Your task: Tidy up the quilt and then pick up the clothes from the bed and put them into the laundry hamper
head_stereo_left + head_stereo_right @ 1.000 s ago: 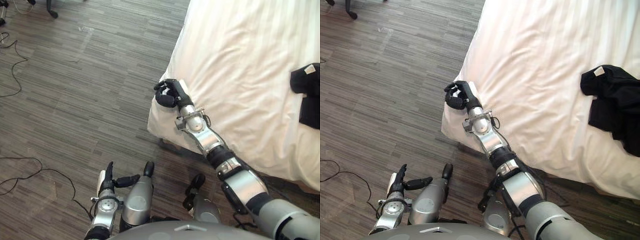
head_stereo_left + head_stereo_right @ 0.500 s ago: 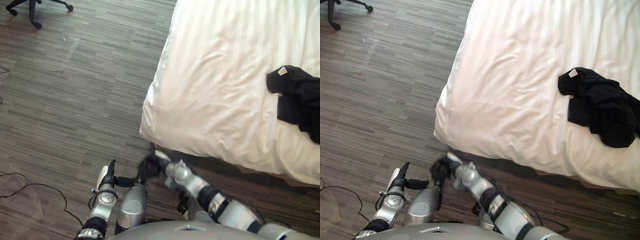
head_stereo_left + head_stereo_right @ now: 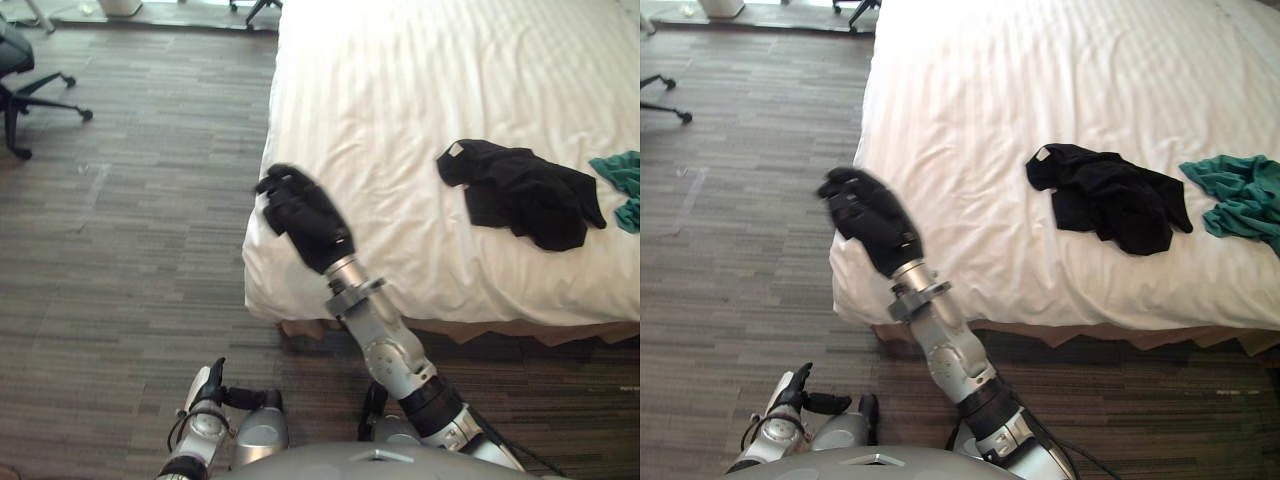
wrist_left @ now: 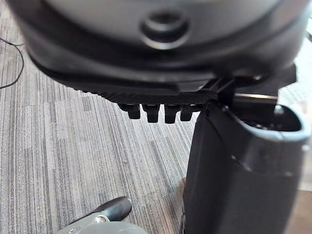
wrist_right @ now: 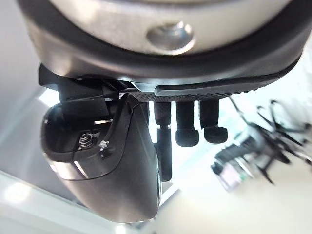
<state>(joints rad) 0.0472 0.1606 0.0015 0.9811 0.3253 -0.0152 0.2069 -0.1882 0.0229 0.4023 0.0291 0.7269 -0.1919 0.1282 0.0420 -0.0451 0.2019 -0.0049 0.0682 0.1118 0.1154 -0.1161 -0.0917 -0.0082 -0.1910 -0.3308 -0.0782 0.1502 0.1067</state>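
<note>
**Right hand empty above the quilt corner; clothes not yet taken**

The right hand's fingers (image 5: pixel 186 127) hang loosely bent with nothing between them and the thumb. The right hand (image 3: pixel 305 218) is raised in front of the near left corner of the quilt (image 3: pixel 400 100), apparently clear of it. The left hand (image 3: pixel 208 390) hangs low over the floor (image 3: pixel 130 230), its fingers straight and empty.

The quilt lies fairly flat, with light creases near that corner. The black clothes (image 3: pixel 520 190) sit bunched on it, well to the right of the raised hand. A teal garment (image 3: pixel 1240 195) lies just beyond them at the bed's right side.

Both garments look light, soft and limp. They will likely sag and trail when lifted. A grasp down into the thickest bunch of the black heap should gather more cloth than a pinch at a loose edge. The quilt beneath may ruck up if caught along with it.
</note>
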